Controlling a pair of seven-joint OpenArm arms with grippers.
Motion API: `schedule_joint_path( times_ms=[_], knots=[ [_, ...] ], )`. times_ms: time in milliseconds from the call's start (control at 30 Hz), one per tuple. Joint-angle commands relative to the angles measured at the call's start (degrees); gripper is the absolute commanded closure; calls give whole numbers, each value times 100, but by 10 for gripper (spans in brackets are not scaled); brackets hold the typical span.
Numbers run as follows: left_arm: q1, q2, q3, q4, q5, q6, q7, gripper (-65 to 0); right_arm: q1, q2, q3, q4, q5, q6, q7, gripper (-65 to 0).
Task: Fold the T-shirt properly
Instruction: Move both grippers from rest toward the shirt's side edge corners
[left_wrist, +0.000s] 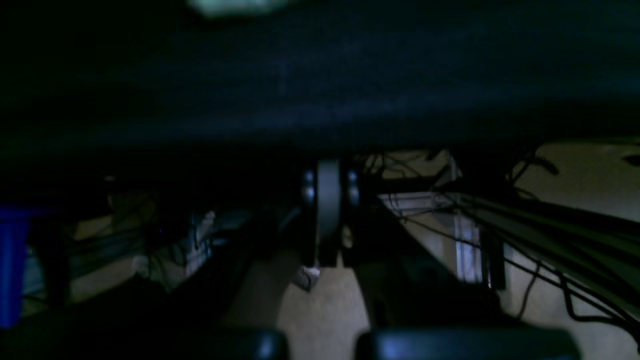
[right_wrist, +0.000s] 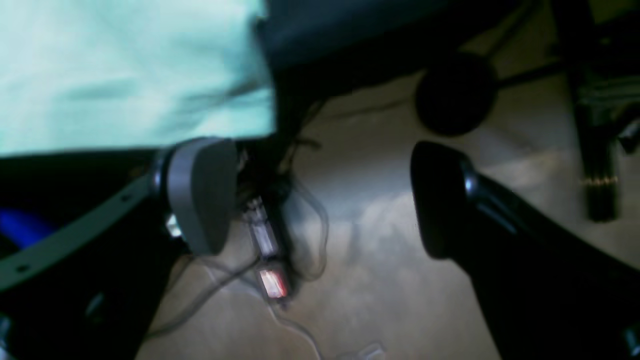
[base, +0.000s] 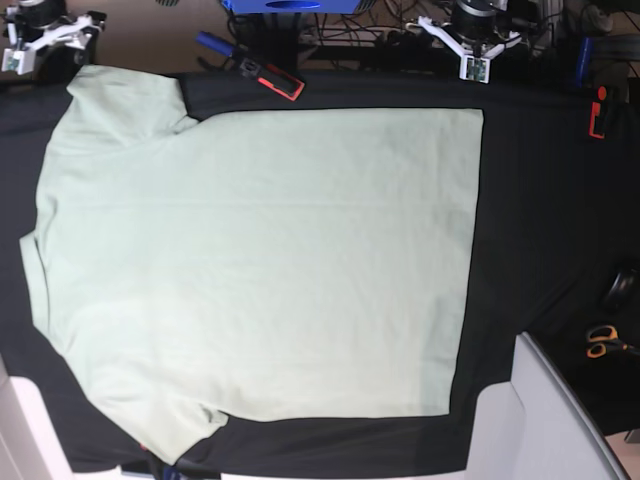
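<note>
A mint T-shirt lies spread flat and unfolded on the black bench, every fold remaining, with the left gripper closed empty and the right gripper wide apart.

The T-shirt ends just above the lower edge of the base view at its lower sleeve. In the left wrist view it is only a blurred pale patch at the top edge, and most of that picture is too dark to read. In the right wrist view the T-shirt runs out past the top and left edges, and the cables beside it are blurred.
</note>
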Motion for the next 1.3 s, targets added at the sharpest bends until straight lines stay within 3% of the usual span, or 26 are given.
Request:
schedule_joint_path(
  times_ms=[0,133,333,500,733,933,1267],
  knots=[
    [11,-35,-10,255,-14,27,-336,0,-35,94,59,235,289,10,82,-506],
    [2,-35,-10,458,21,27,-336,0,9,103,-46,622,685,10,-226,-506],
    [-191,-290,-27,475,-6,27,-336,0,176,112,-996,666,676,10,-243,-506],
    [-473,-281,-238,502,-6,36,-336,0,440,112,-1119,719,667,10,-261,-506],
    [-569,-264,-432,651,-6,36,-336,0,809,121,-204,763,667,10,-349,-506],
    [-569,-281,-555,774,21,36,-327,0,1407,121,727,622,693,10,-1562,-506],
    [-939,-281,-572,686,-6,36,-283,0,1882,121,833,-178,693,10,-2142,-506]
  ],
)
